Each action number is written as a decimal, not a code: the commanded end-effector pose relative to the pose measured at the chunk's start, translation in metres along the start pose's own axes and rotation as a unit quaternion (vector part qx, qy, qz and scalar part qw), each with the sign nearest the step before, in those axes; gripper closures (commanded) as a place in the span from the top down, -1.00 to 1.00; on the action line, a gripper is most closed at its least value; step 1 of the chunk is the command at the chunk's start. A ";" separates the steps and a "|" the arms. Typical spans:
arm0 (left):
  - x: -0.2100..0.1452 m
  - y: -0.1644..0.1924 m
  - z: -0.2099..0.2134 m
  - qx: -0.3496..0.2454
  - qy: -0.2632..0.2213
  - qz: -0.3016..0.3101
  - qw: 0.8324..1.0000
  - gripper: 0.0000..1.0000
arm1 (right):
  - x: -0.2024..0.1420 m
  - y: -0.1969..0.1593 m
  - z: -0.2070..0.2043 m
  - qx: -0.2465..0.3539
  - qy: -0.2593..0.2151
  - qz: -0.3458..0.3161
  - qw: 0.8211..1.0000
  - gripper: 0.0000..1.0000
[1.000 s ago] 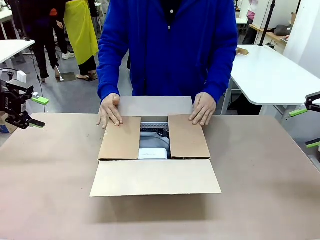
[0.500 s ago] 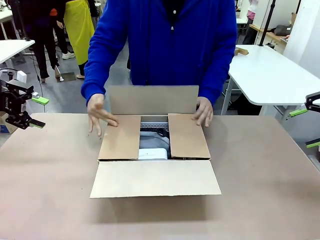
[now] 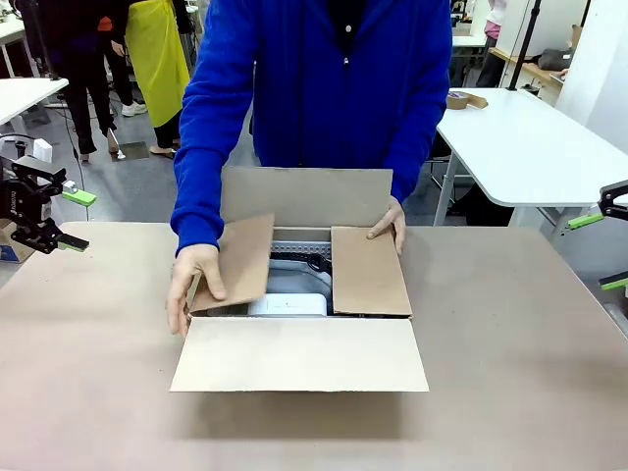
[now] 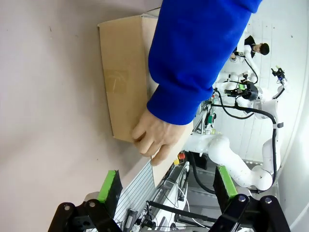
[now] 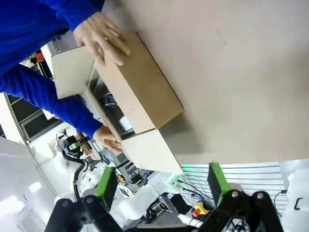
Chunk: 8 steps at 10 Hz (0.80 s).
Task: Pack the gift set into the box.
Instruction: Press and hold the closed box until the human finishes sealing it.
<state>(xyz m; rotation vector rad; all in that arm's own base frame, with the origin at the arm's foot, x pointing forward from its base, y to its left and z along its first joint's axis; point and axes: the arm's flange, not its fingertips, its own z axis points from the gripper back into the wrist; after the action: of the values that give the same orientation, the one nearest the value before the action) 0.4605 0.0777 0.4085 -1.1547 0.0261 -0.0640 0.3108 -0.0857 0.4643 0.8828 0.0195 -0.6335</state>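
At the far left edge of the front view, the left gripper (image 3: 76,220) hangs with its green pads spread wide and nothing between them. Just right of that, over the brown table (image 3: 88,373), one hand (image 3: 189,285) of the person in the blue sleeves has hold of the left-of-frame side flap (image 3: 235,260), which sits tilted up off the opening.

Dead centre is the box (image 3: 299,353). Its near flap is folded out flat toward the camera and its far flap stands upright. The gift set is down inside it: through the gap between the side flaps you can see the white case (image 3: 289,306), a bit of the grey perforated tray (image 3: 299,236) and a black strap (image 3: 319,261). I can't make out any pens.

The right-of-frame side flap (image 3: 370,270) lies over the opening, and the person's other hand (image 3: 389,220) rests at its far corner. At the right edge of the frame, well away from the box, the right gripper (image 3: 601,252) is spread open too, holding nothing.
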 end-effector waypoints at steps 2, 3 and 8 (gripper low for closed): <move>-0.004 -0.001 0.000 0.004 -0.002 0.001 1.000 1.00 | 0.001 -0.002 0.002 0.003 0.003 0.009 1.000 1.00; -0.004 -0.001 0.000 0.004 -0.002 0.001 1.000 1.00 | 0.001 -0.002 0.002 0.003 0.003 0.009 1.000 1.00; -0.004 -0.001 0.000 0.004 -0.002 0.001 1.000 1.00 | 0.001 -0.002 0.002 0.003 0.003 0.009 1.000 1.00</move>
<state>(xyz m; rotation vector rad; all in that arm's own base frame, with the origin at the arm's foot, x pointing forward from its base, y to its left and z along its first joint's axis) 0.4605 0.0777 0.4085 -1.1547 0.0261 -0.0640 0.3108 -0.0857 0.4643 0.8829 0.0196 -0.6334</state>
